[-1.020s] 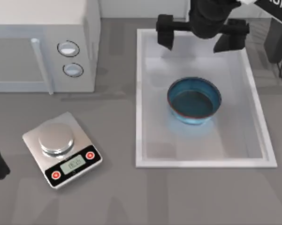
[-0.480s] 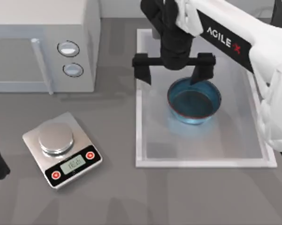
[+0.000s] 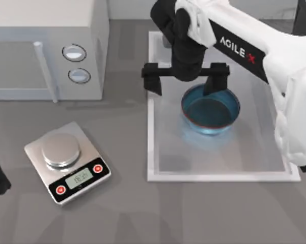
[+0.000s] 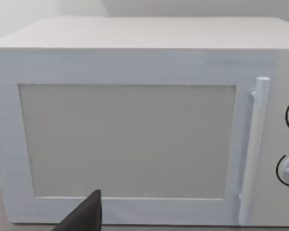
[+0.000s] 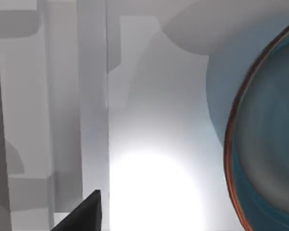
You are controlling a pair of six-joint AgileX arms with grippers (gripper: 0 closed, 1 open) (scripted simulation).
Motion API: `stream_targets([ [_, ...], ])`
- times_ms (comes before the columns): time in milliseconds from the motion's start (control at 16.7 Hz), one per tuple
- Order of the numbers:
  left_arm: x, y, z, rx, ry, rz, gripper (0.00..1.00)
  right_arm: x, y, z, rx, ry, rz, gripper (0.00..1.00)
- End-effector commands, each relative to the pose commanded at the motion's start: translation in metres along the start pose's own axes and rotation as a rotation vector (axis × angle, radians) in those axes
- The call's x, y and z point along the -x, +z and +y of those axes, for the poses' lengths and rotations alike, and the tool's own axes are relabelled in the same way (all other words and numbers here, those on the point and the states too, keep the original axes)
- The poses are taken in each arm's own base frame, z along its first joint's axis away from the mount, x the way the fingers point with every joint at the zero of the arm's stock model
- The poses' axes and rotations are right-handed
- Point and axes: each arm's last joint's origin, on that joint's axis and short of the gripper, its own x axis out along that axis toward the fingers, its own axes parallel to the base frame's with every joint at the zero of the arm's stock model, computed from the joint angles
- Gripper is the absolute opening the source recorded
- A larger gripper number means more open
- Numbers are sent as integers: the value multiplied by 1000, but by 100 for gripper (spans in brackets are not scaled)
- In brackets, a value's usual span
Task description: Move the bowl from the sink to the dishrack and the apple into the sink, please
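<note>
A white microwave [image 3: 46, 48] stands at the table's [image 3: 122, 213] ten o'clock corner, its two round knobs [image 3: 74, 53] stacked one above the other beside a vertical bar handle [image 3: 45, 71]. The left wrist view faces its door — a pale grey window panel [image 4: 127, 140] with the handle [image 4: 252, 154] beside it. At about eight o'clock sits a silver scale [image 3: 67, 161], well apart from the microwave — round steel platter [image 3: 60, 150], small display [image 3: 80, 178] between two red buttons [image 3: 98, 168].

— Where does the bowl [image 3: 210, 110] sit?
— In the sink [image 3: 158, 176], right of the microwave [image 3: 46, 48]; the scale [image 3: 67, 161] lies before the microwave, left of the sink.
</note>
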Motion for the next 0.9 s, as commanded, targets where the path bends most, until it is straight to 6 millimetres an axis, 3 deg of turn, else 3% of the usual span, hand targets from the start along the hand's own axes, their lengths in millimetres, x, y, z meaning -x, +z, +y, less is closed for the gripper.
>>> stream_targets([
  [300,0,0,0,0,0,0,100,-64,-2,0,0,0,0,100],
  [600,0,0,0,0,0,0,100,-70,-2,0,0,0,0,100],
  [900,0,0,0,0,0,0,100,-70,-2,0,0,0,0,62],
])
